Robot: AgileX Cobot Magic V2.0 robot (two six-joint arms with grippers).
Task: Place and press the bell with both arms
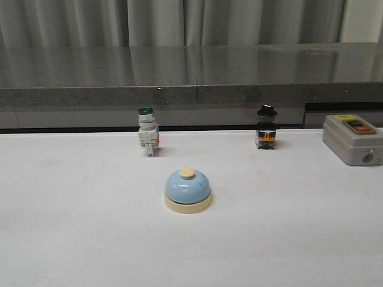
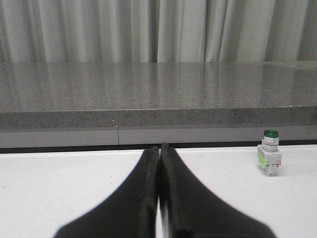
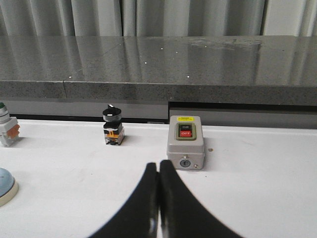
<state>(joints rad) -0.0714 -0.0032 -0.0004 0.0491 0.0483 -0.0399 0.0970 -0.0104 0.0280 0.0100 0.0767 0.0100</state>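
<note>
The light-blue bell (image 1: pixel 187 189) with cream base and cream button stands upright on the white table, near the middle of the front view. Its edge also shows in the right wrist view (image 3: pixel 6 184). Neither arm shows in the front view. My left gripper (image 2: pixel 159 148) is shut and empty, well above the table, with the bell out of its view. My right gripper (image 3: pixel 158 164) is shut and empty, pointing toward the grey box, with the bell off to its side.
A green-capped white push-button switch (image 1: pixel 147 139) stands behind the bell to the left. A black-knobbed switch (image 1: pixel 266 128) stands at the back right. A grey box with a red button (image 1: pixel 354 139) sits at the far right. A grey stone ledge (image 1: pixel 191 75) runs behind the table.
</note>
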